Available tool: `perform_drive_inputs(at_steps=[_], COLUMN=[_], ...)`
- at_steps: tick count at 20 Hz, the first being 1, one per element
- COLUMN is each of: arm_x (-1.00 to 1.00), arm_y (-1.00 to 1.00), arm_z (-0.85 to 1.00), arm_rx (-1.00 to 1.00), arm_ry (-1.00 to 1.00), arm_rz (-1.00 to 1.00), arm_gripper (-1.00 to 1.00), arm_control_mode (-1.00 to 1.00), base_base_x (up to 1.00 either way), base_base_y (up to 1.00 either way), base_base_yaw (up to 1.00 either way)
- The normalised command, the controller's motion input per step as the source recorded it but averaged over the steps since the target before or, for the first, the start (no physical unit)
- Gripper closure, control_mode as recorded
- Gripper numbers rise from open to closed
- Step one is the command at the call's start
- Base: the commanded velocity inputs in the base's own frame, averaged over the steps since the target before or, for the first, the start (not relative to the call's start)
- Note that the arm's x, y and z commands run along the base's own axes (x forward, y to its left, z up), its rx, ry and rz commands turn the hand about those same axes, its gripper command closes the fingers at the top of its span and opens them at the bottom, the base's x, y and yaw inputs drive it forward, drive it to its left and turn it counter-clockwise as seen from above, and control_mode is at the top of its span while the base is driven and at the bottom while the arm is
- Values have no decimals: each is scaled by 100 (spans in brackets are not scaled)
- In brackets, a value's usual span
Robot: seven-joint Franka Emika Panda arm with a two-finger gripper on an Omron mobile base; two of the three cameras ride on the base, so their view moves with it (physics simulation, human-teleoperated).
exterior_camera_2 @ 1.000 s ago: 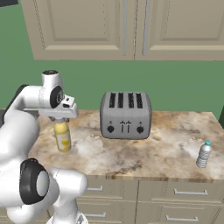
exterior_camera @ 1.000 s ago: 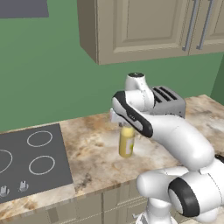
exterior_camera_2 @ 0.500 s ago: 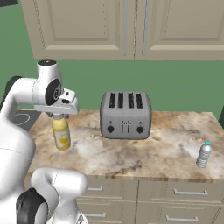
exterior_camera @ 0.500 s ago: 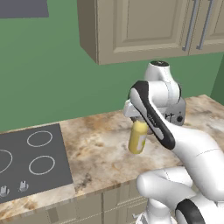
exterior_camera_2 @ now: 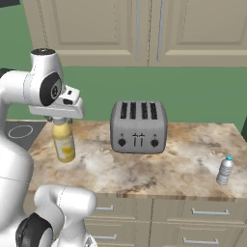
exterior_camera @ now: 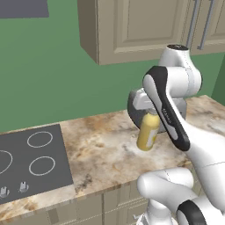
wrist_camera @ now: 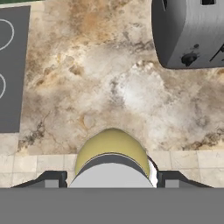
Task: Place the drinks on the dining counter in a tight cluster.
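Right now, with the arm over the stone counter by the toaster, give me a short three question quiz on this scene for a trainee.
1. True or false: the gripper is clamped on the cap end of the yellow bottle and holds it clear of the marbled counter.
2. Which stands nearest the counter's right end? A) the silver four-slot toaster B) the small clear water bottle C) the black cooktop
3. Fill in: in the hand view, the bottle hangs above the counter's front ____.

Key
1. True; a gap shows under its base.
2. B
3. edge; floor tiles show beneath it.
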Motion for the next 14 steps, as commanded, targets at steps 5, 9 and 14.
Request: perform_drive_inputs(at_steps=[5,9,14], arm_x=[0,-1,0], arm_y=[0,0,0], arm_z=[0,0,0], arm_rx=[0,0,0], arm_ry=[0,0,0], arm_rz=[0,0,0], arm_gripper=[100,100,100], arm_control_mode=[-100,-100,100], base_base_x=[0,0,-80], base_base_y=[0,0,-16], base_base_yaw=[0,0,-11])
